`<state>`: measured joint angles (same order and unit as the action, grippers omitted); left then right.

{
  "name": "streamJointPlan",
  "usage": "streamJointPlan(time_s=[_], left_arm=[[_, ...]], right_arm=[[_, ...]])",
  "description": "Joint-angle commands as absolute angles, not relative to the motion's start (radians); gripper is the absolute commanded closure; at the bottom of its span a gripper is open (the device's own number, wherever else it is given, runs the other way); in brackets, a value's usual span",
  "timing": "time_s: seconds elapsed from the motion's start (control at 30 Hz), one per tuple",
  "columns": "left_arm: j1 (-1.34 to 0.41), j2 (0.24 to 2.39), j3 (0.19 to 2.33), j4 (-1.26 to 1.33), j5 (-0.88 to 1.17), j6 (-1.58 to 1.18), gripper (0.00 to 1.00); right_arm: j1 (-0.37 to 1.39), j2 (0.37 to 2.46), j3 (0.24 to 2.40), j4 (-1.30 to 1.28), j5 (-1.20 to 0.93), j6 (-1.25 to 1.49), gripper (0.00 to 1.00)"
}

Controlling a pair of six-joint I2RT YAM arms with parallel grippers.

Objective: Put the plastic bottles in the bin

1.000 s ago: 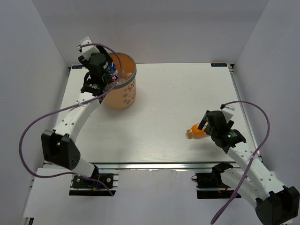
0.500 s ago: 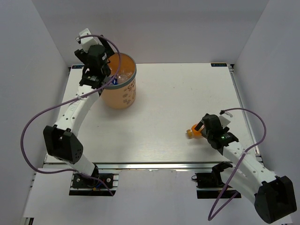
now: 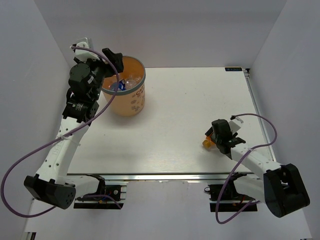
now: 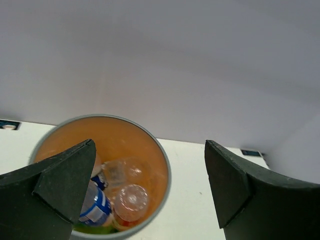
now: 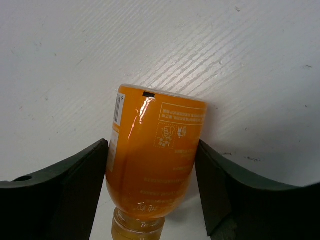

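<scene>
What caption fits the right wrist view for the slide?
Right gripper straddles an orange bottle lying on the white table, fingers close against both its sides.

White left arm (image 3: 62, 145) and right arm (image 3: 255, 159), black joints, purple cables (image 3: 274, 134) looping off, dark wedge-shaped fingers (image 4: 60, 187).

The bin (image 3: 131, 97) is orange, grey-rimmed, with brown markings on its side. Inside it are clear bottles (image 4: 131, 200) and a blue-and-white-labelled bottle (image 4: 95, 206). Well right of the bin, an orange bottle (image 5: 152, 160) carries fine white print and a barcode, against the white, faintly streaked table (image 3: 190, 100).
</scene>
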<state>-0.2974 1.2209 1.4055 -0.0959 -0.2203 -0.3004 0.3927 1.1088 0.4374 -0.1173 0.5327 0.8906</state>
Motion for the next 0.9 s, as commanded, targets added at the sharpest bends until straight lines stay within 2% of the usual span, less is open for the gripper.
streamJointPlan(time_s=[0.0, 0.03, 0.1, 0.13, 0.33, 0.43, 0.63, 0.87], left_arm=[[-0.299, 1.197, 1.364, -0.141, -0.058, -0.336, 0.02], [-0.301, 1.195, 1.359, -0.149, -0.011, -0.342, 0.02], [-0.302, 1.200, 1.339, -0.169, 0.073, -0.359, 0.02], [-0.302, 1.203, 1.329, -0.170, 0.165, -0.365, 0.02], [-0.371, 1.204, 1.166, -0.077, 0.293, -0.443, 0.02], [-0.440, 1.221, 1.114, -0.032, 0.368, -0.445, 0.02], [-0.693, 1.235, 1.007, 0.078, 0.403, -0.457, 0.02], [-0.862, 1.389, 1.048, 0.078, 0.391, -0.422, 0.02]], right_arm=[[0.387, 1.112, 0.420, -0.052, 0.526, 0.885, 0.31], [0.387, 1.111, 0.417, -0.029, 0.517, 0.868, 0.41], [0.388, 1.098, 0.417, -0.015, 0.503, 0.847, 0.50], [0.387, 1.095, 0.419, -0.011, 0.500, 0.825, 0.58], [0.388, 0.994, 0.443, 0.047, 0.362, 0.692, 0.77], [0.388, 0.928, 0.460, 0.106, 0.224, 0.634, 0.79], [0.388, 0.934, 0.554, 0.094, 0.065, 0.748, 0.79], [0.388, 0.986, 0.614, 0.153, -0.072, 0.887, 0.76]])
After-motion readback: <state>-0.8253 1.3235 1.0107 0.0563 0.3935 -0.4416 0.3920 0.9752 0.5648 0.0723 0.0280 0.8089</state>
